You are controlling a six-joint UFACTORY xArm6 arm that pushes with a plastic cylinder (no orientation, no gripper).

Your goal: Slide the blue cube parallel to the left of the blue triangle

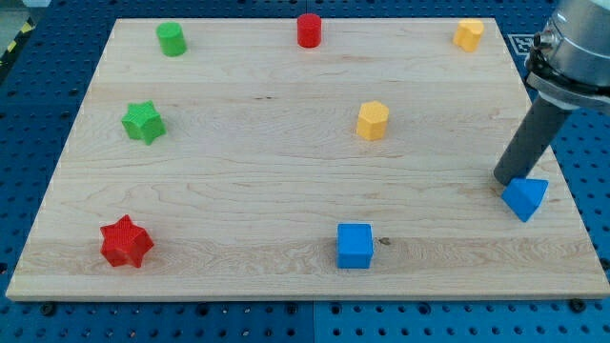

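Observation:
The blue cube (355,245) sits near the view's bottom edge of the wooden board, a little right of centre. The blue triangle (525,198) lies near the board's right edge, slightly higher in the view than the cube. My tip (505,179) is at the triangle's upper left, touching or almost touching it. The tip is far to the right of the blue cube.
A yellow hexagon block (373,121) stands above the cube, mid-board. A yellow block (468,34), a red cylinder (309,30) and a green cylinder (172,39) line the top. A green star (143,122) and a red star (126,242) are at the left.

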